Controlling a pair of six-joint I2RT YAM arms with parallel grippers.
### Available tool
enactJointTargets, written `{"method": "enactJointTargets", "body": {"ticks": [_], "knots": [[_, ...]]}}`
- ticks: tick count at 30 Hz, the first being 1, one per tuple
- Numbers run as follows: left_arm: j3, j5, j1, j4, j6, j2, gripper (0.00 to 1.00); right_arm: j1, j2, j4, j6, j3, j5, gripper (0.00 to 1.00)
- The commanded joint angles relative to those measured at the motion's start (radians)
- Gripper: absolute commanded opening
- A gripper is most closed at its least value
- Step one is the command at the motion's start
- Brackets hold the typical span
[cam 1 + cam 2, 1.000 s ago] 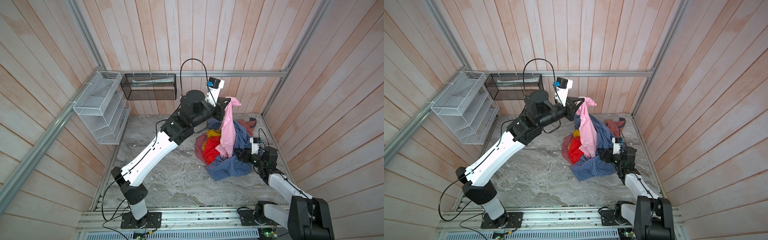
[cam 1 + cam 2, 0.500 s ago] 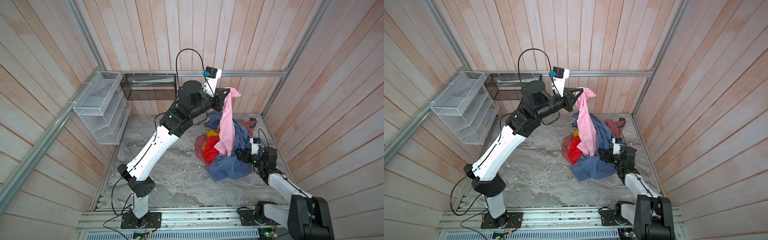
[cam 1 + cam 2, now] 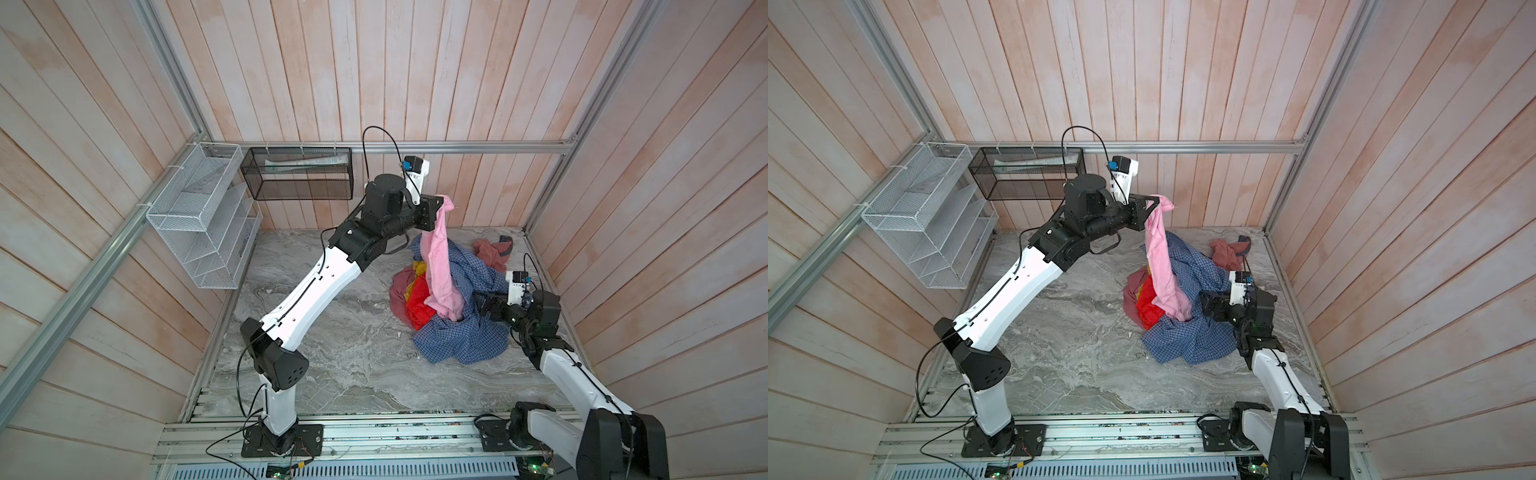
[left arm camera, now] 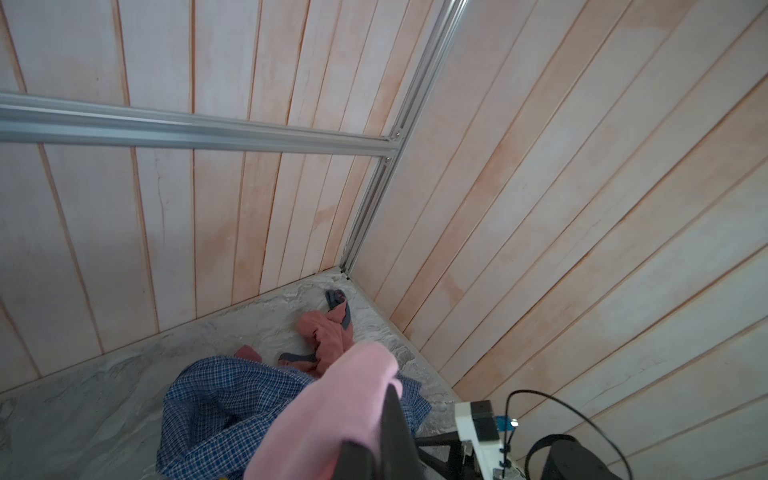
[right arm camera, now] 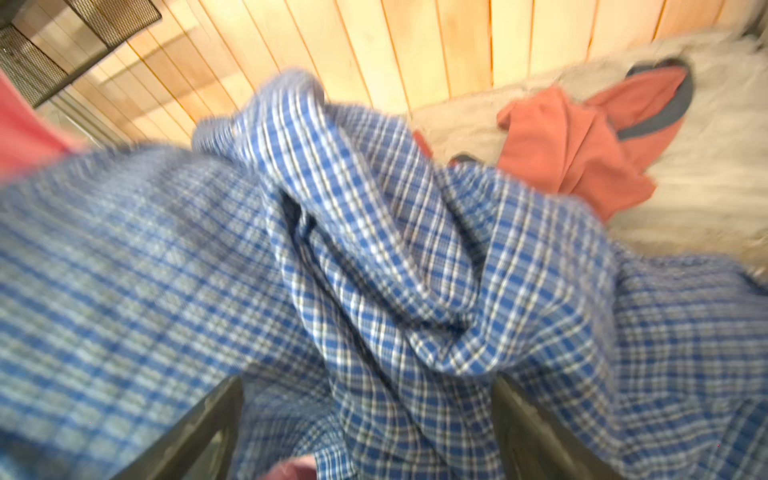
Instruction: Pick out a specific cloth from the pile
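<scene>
1. Pink cloth (image 3: pixel 441 266) hangs from the left gripper (image 3: pixel 444 206), whose jaws are pressed together on its top edge, high above the pile (image 3: pixel 453 299).
2. Its lower end still rests on the pile, draped over the red cloth (image 3: pixel 419 305) and against the blue checked shirt (image 3: pixel 461 340); both top views show this (image 3: pixel 1165 266).
3. In the left wrist view the pink cloth (image 4: pixel 332 415) bunches over the dark jaw, with the blue checked shirt (image 4: pixel 220 403) below it.
4. Right gripper (image 3: pixel 484 307) sits low at the pile's edge nearest its own arm, touching the blue checked shirt.
5. In the right wrist view its fingers (image 5: pixel 195 432) stand apart with checked fabric (image 5: pixel 374 291) lying between them, not clamped.
6. A dusty-rose garment (image 3: pixel 492 253) lies behind the pile, toward the back wall's corner.
7. A yellow piece (image 3: pixel 419 268) shows beside the pink cloth, above the red.
8. The pile sits on the grey marbled floor (image 3: pixel 332 353).
</scene>
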Motion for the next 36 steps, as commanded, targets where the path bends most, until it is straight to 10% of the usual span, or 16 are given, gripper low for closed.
{"method": "enactJointTargets", "body": {"ticks": [1,10,27,36], "knots": [[-0.058,-0.045,0.021,0.004,-0.058,0.0,0.0,0.005,-0.025,-0.061,-0.01,0.055,0.029,0.94],[-0.231,0.011,0.025,0.018,-0.067,-0.036,0.01,0.133,-0.099,-0.16,-0.09,0.098,0.064,0.93],[-0.574,-0.346,0.005,-0.174,-0.17,-0.209,0.78,0.14,-0.056,-0.178,-0.117,0.128,0.081,0.93],[-0.645,-0.346,-0.128,-0.209,-0.112,-0.244,0.82,0.135,-0.036,-0.201,-0.138,0.149,0.114,0.94]]}}
